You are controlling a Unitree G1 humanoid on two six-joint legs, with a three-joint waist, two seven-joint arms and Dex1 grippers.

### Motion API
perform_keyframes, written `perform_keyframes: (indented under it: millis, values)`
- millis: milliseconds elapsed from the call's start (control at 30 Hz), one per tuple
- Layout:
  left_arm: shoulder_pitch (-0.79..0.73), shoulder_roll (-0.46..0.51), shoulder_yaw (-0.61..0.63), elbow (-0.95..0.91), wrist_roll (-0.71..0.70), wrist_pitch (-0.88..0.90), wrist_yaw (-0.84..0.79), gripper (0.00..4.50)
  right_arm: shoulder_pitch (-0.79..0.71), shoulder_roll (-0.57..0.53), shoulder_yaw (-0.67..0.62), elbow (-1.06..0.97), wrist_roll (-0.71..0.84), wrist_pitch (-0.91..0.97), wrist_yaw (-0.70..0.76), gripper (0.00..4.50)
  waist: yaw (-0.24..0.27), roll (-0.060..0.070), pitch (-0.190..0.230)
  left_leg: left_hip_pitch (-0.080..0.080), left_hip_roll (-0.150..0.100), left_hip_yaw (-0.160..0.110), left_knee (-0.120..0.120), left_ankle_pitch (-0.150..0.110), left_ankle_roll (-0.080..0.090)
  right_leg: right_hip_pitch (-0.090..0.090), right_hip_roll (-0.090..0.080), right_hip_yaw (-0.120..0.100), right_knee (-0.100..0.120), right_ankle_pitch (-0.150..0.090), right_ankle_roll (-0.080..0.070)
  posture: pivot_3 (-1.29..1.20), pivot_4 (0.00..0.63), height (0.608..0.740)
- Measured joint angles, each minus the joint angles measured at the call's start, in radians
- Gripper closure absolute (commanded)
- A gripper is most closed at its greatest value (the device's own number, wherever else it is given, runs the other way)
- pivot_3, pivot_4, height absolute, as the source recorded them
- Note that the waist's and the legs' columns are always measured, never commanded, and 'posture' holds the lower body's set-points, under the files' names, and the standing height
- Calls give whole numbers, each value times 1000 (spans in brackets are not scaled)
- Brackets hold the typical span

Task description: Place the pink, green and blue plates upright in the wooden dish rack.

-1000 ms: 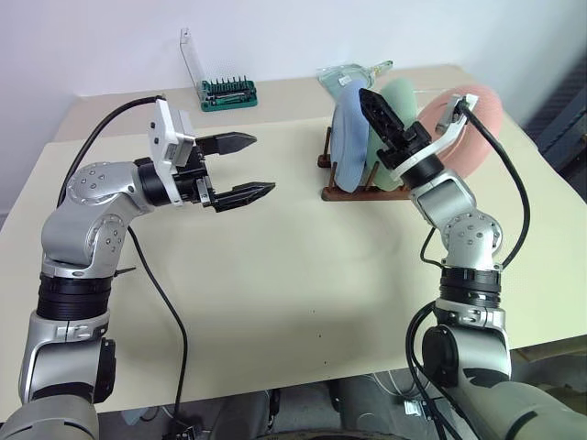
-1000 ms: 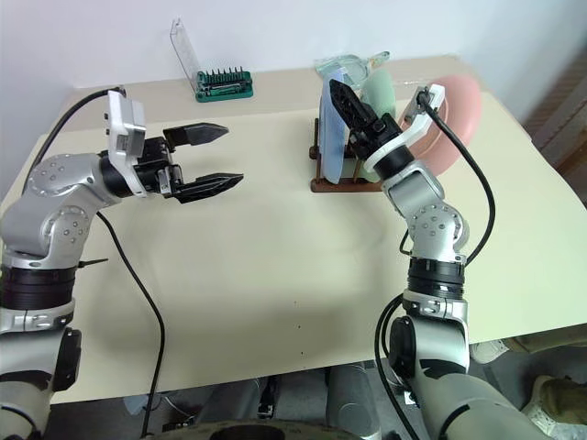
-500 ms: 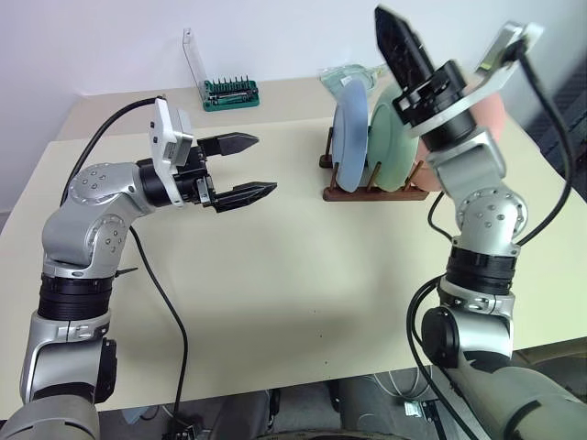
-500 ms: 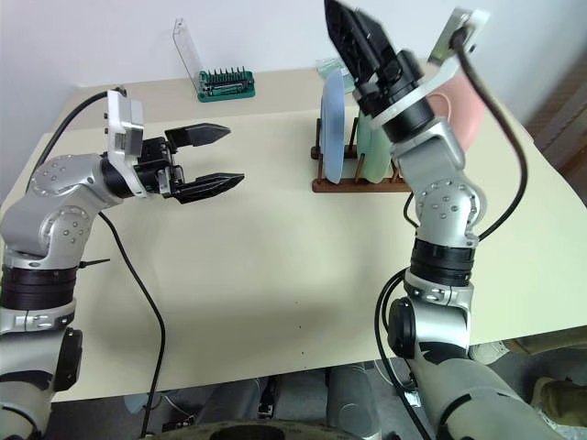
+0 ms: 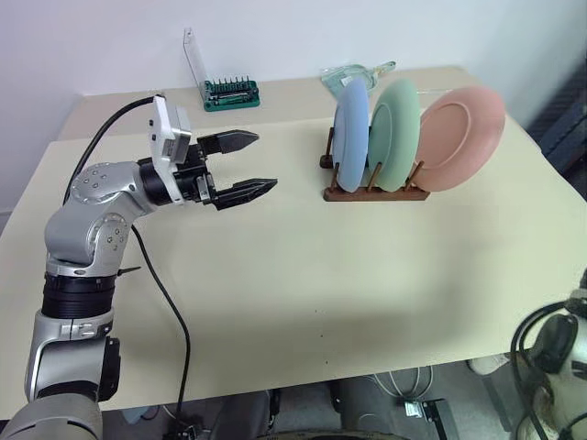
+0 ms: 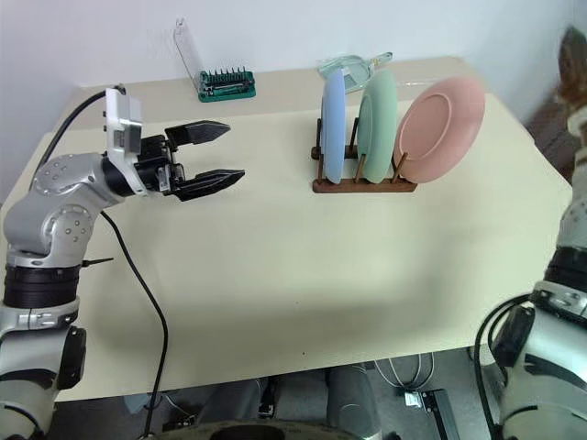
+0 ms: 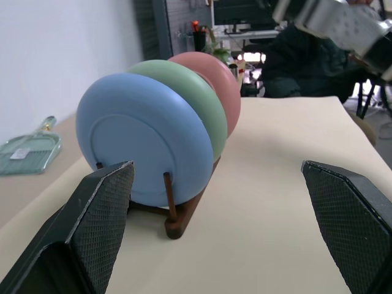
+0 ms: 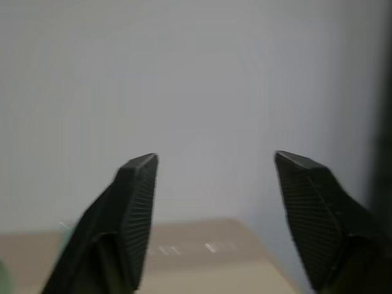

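Standing in the wooden dish rack [image 5: 374, 192], the blue plate [image 5: 350, 134], green plate [image 5: 394, 134] and pink plate [image 5: 459, 137] all rest between pegs. The pink plate leans outward at the rack's end; a bump could tip it out. Left gripper [image 5: 244, 165] and right gripper [image 8: 211, 214] both hang spread and empty.

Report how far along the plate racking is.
Done: the blue plate, green plate and pink plate all stand in the rack, the pink one leaning outward at its end. In hand: nothing; the left gripper and right gripper are open and empty. Nothing left.
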Motion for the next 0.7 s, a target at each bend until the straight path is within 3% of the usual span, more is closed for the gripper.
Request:
perform_keyframes:
  millis: [33, 167, 200, 700]
  values:
    - [-19, -14, -14, -1, -1, 1, -5, 0, 70, -29, 27, 25, -94, -57, -34, 2103, 0, 1, 0, 1, 0, 2, 0, 0, 1, 0, 0, 2, 1, 0, 0, 0, 150, 740]
    - [-21, -13, -13, 5, 2, 0, -7, 0, 175, -15, 73, 104, -203, -83, -75, 4142, -2, 1, 0, 1, 1, 4, 1, -1, 1, 1, 0, 3, 0, 0, 0, 0, 150, 740]
    - [-21, -13, -13, 6, 2, 0, -7, 0, 185, 11, 81, 116, -205, -79, -70, 4467, -4, 1, 0, 2, 1, 4, 1, -1, 1, 1, 0, 3, 0, 0, 0, 0, 150, 740]
    - [-28, -10, -14, 5, 11, 1, -4, 0, 40, 84, 211, 154, -244, -86, 4, 4467, 2, 2, 0, 1, 1, 4, 1, -1, 1, 0, 0, 3, 0, 1, 1, 0, 150, 740]
